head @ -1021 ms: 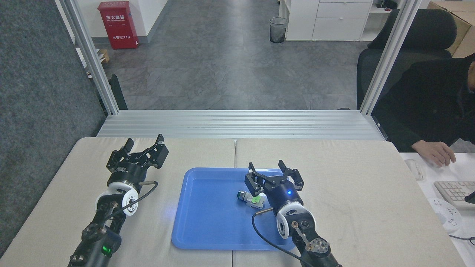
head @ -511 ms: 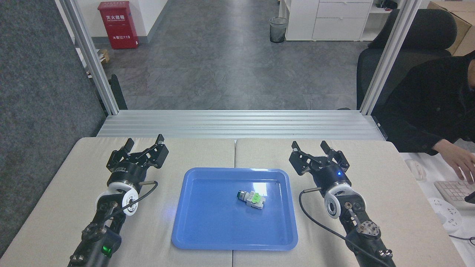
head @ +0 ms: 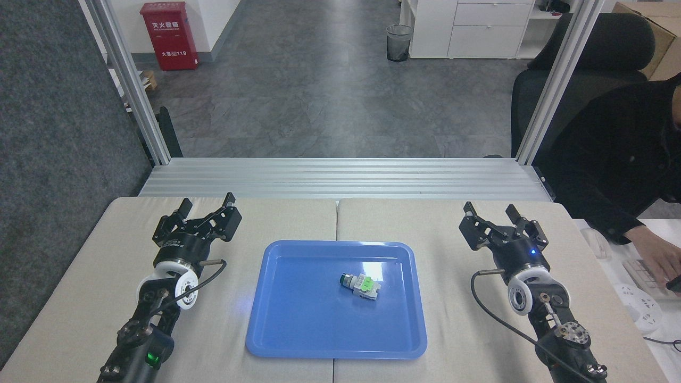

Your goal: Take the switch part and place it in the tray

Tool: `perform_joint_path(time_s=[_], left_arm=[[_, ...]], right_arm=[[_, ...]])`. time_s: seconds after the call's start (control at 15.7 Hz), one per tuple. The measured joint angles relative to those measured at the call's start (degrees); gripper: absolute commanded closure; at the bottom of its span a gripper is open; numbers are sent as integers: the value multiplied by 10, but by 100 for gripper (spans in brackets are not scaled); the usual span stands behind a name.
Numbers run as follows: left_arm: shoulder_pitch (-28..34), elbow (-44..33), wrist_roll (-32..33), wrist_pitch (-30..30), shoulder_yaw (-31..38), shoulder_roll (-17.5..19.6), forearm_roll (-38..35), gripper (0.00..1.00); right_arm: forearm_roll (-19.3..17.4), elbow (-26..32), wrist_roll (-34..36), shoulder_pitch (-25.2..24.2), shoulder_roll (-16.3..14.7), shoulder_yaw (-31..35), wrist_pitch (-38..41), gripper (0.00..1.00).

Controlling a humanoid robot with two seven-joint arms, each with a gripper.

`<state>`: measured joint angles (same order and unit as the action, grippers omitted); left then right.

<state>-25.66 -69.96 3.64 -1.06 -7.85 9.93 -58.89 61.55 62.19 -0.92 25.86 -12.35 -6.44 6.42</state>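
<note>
The switch part (head: pixel 361 285), white with a green middle and a dark round end, lies on its side inside the blue tray (head: pixel 298 330), right of the tray's centre. My right gripper (head: pixel 490 215) is open and holds nothing, out over the beige table well to the right of the tray. Over the table to the tray's left, my left gripper (head: pixel 207 205) is open too, with nothing between its fingers.
A person in a dark sleeve sits at the right, a hand (head: pixel 658 255) on a keyboard (head: pixel 646 274) beside the table. A metal frame rail (head: pixel 340 178) runs along the table's far edge. An office chair (head: pixel 596 58) stands behind.
My right gripper has drawn back from over the tray, moving right and away, leaving the switch part lying in the tray. The left arm stayed still. The person's hand moved to the keyboard.
</note>
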Motion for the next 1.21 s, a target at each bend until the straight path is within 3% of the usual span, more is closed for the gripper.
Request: perform_joint_path(time_s=[1.21], left_arm=[[0, 0, 0, 0, 0, 0, 0, 0]], right_arm=[[-5, 2, 0, 3, -36, 25, 0, 2]])
